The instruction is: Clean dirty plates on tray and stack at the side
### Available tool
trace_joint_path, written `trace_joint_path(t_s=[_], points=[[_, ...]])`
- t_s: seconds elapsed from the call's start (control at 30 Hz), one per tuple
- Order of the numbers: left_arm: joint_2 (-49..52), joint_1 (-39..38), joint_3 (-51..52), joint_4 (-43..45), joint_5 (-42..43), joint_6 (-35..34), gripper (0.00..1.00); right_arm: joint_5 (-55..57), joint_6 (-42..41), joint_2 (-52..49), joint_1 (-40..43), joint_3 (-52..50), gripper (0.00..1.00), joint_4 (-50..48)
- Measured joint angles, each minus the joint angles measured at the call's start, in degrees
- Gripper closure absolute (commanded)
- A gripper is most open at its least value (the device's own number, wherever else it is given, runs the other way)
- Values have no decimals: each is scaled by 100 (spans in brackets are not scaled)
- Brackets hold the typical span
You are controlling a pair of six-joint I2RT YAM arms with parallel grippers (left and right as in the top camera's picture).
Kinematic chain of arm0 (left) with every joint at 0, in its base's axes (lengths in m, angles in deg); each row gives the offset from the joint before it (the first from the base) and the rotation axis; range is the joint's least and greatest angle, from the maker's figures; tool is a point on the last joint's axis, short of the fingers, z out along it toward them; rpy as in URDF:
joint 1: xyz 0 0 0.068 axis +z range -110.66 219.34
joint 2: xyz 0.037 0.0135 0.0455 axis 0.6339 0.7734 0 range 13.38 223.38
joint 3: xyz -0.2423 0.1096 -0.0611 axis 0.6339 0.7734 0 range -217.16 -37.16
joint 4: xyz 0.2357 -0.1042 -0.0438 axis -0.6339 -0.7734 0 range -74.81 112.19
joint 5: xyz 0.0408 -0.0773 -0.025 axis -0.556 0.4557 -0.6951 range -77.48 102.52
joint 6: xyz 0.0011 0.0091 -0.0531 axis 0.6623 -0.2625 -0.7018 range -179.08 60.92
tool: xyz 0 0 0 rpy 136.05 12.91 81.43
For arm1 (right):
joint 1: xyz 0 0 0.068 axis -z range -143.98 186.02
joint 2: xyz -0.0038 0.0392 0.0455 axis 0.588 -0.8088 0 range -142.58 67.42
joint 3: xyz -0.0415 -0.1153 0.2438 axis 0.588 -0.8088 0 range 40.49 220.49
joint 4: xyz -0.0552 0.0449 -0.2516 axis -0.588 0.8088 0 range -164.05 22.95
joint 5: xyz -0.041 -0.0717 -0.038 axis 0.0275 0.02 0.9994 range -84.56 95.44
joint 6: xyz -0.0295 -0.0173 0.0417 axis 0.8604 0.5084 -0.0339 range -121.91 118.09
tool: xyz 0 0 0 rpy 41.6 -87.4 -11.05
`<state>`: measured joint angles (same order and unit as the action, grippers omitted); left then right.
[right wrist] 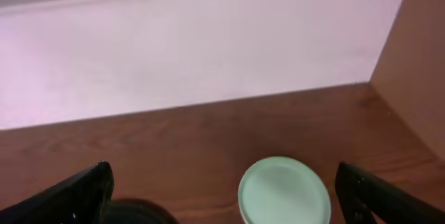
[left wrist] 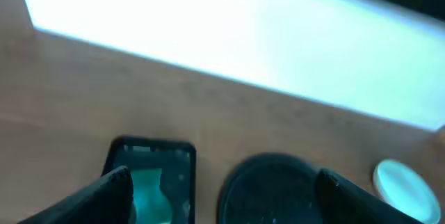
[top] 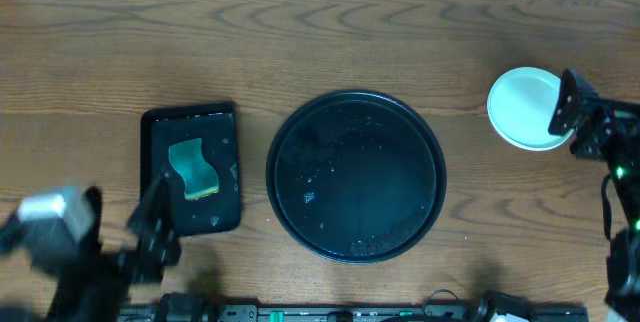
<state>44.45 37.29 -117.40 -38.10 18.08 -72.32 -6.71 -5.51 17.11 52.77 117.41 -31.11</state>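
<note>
Glossy black tray (top: 400,192), wood-grain table (top: 100,42), smooth, perhaps plastic plates (top: 525,107).

Glossy black for the tray (top: 380,197), pale mint-white for the plates (top: 522,107). Black again for the small rectangular tray (top: 225,212), teal-green for the sponge (top: 193,168). Brown wood grain across the bench (top: 320,42).

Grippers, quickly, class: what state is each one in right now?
Left gripper: open, holding nothing.
Right gripper: open, empty, near the round white plates.

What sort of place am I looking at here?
Probably a robot lab bench, not a kitchen: a wooden table against a plain wall, a round black tray, a green sponge on a smaller tray, and white plates at the side.
</note>
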Motion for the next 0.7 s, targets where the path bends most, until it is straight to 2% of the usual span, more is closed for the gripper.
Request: trace_joint_path(t_s=[0.27, 0.5, 0.7], points=[[-848, 0, -13, -44, -146, 2, 16, 13, -4, 203, 0, -2, 1, 815], [-901, 0, -11, -210, -146, 2, 16, -2, -9, 122, 0, -2, 1, 1338], [-901, 0, -11, -695, -149, 2, 16, -2, -11, 120, 0, -2, 1, 1847]])
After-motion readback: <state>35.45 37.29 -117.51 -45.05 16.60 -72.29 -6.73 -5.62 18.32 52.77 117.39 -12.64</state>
